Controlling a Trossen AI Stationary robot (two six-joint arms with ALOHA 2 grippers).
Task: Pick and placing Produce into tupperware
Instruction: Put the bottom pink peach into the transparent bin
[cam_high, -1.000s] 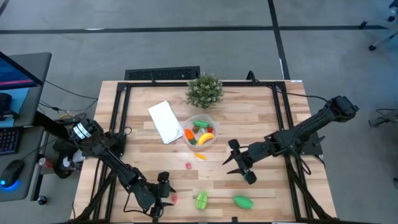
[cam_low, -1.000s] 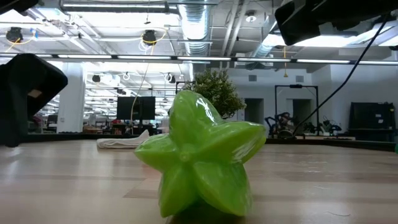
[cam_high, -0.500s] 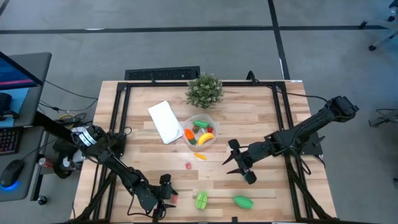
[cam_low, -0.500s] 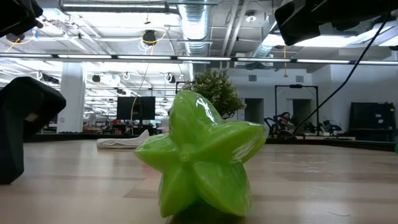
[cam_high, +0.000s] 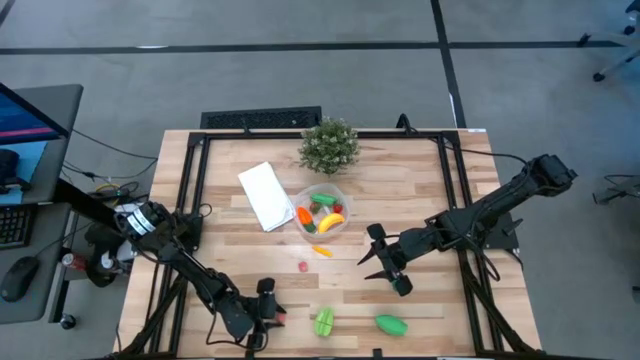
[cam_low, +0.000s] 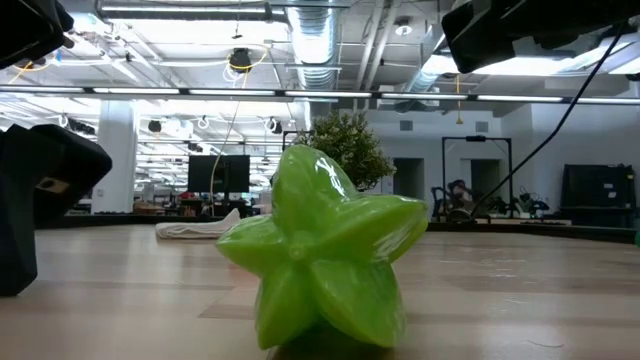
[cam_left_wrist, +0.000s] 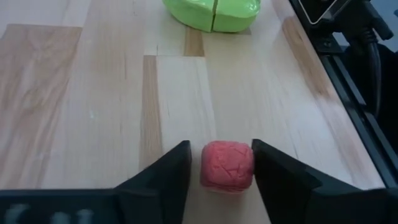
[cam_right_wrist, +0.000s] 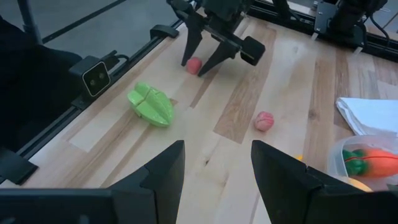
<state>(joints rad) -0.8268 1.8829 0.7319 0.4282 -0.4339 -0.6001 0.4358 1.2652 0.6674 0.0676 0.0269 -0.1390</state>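
A: Starting w/ the biggest — wood table (cam_high: 420, 190), potted plant (cam_high: 328, 146) at far edge, centre. White cloth (cam_high: 266, 195) flat, just left of the tupperware (cam_high: 321, 211).

B: Tupperware contents?

A: Several produce pcs inside — yellow, orange, green, red bits. Tub sits just near of the plant, approx mid-table.

B: Arms?

A: Left arm reaches along the near-left side; left gripper (cam_high: 266, 310) low at near edge. Right arm comes in from the right; right gripper (cam_high: 383, 258) over bare wood, right of centre, fingers part open, holding nothing.

B: Left gripper state?

A: Wrist cam: fingers (cam_left_wrist: 166, 173) part open, straddling a red strawberry (cam_left_wrist: 227, 165) that rests on the wood. Narrow gap each side, can't tell if pads touch. Not clamped.

B: Loose produce?

A: Green star fruit (cam_high: 324, 321) near edge, just right of the left gripper. Green oval piece (cam_high: 391, 324) further right, same edge. Second red piece (cam_high: 303, 267) mid-table, well apart from the tub. Small orange piece (cam_high: 321, 251) just near of the tub, outside it.
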